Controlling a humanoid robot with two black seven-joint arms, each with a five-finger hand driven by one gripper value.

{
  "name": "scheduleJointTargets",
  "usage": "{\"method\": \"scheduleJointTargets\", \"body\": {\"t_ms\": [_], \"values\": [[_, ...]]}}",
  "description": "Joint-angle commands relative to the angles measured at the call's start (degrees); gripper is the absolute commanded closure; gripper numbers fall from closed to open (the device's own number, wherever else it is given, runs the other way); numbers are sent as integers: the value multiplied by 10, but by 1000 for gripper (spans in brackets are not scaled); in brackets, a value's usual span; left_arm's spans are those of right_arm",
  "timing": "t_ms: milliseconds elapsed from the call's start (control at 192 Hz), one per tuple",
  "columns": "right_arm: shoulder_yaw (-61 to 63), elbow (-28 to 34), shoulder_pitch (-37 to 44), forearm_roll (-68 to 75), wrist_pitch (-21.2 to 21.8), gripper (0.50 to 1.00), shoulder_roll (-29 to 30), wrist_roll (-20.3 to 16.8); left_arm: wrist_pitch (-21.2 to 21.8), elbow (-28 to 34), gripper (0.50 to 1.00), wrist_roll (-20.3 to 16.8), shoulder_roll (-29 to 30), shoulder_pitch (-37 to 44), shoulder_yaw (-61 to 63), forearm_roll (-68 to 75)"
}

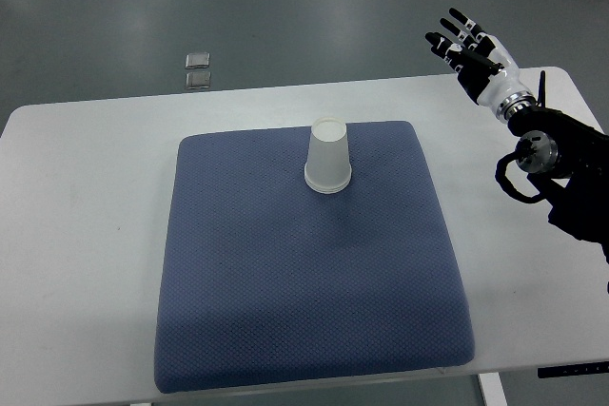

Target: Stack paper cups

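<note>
A white paper cup stack [328, 157] is standing upside down on the far half of the blue padded mat [304, 311], looking already nested. The right hand [464, 45] is hovering well off to the mat's far right, fingers spread and holding nothing. Judging from here, a sideways brush could be tipping the light stack, since the soft mat is giving little footing. The white tabletop [86, 235] is lying under the mat; two small grey squares [198, 69] are sitting on the floor beyond. Nothing is blocking the approach.
</note>
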Motion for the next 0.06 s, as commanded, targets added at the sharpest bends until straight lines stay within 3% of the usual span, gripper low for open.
{"method": "scheduleJointTargets", "body": {"t_ms": [0,57], "values": [[0,0,1,0,0,601,8,1,0,0,500,0,0,0,0,0],[0,0,1,0,1,601,9,4,-1,-1,500,0,0,0,-1,1]]}}
